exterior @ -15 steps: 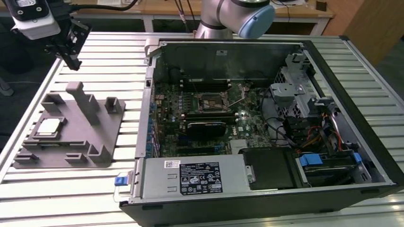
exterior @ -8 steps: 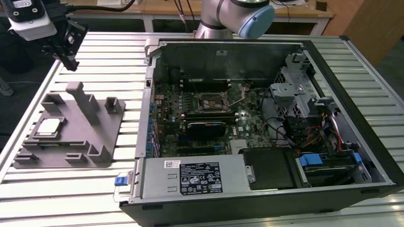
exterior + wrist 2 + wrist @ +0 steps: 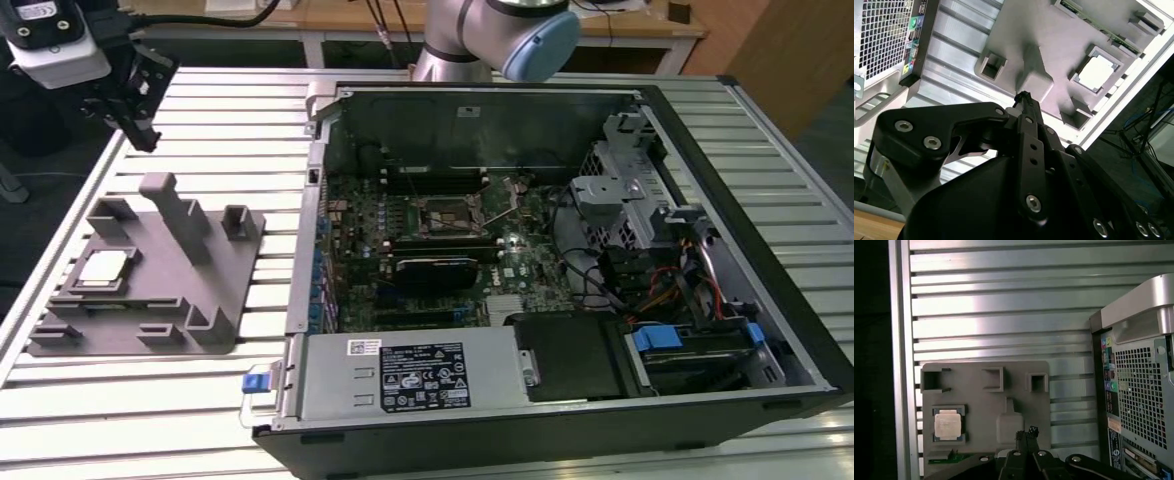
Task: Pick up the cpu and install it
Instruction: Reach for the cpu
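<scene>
Cpu [image 3: 104,268]: flat square chip, silvery top, lying face up in a square pocket of the gray holder block [image 3: 158,285], on the block's side toward the exterior view's left, level and untouched. In both wrist views it sits framed by the pocket's low walls, with the block's tall central post [image 3: 174,215] just beside the pocket. Gripper [image 3: 142,140]: raised above the holder block near its far end, well apart from the cpu and not over its pocket. In the first wrist view the fingertips [image 3: 1026,432] line up nearer the central post than the chip. Fingers drawn together, nothing between them. Step in hand, as judged: the approach for the pick, with nothing yet grasped and nothing yet installed. To do it well, the jaws would need to spread wider than the chip and centre over the pocket, square to its walls. They should take the chip by its thin edges rather than press on its top, and keep clear of the post and the other uprights of the holder block. Open computer case [image 3: 467,115]: beside the holder block on the exterior view's right, its motherboard socket [image 3: 451,212] bare. Slatted metal table [image 3: 174,420]: under the holder block and the case.
</scene>
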You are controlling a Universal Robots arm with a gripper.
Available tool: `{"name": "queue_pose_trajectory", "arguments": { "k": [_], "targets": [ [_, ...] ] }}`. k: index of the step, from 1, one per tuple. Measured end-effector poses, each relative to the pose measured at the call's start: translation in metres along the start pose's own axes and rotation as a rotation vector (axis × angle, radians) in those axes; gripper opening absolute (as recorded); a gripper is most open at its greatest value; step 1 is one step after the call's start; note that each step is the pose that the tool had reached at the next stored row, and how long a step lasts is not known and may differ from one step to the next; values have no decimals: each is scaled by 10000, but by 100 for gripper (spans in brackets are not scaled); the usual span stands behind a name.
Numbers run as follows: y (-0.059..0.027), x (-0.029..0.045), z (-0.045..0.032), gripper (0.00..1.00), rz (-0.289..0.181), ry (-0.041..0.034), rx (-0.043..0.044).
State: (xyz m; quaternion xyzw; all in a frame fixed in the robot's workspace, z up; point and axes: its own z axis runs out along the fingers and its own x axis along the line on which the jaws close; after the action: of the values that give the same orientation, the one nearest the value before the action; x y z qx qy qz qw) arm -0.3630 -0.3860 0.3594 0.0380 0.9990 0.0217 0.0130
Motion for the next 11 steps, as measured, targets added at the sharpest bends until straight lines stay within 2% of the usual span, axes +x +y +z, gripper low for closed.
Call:
{"name": "queue_pose_trajectory", "arguments": {
  "k": [11],
  "targets": [
    [-10,102,35,11,0,-1,-1]
  ]
}}
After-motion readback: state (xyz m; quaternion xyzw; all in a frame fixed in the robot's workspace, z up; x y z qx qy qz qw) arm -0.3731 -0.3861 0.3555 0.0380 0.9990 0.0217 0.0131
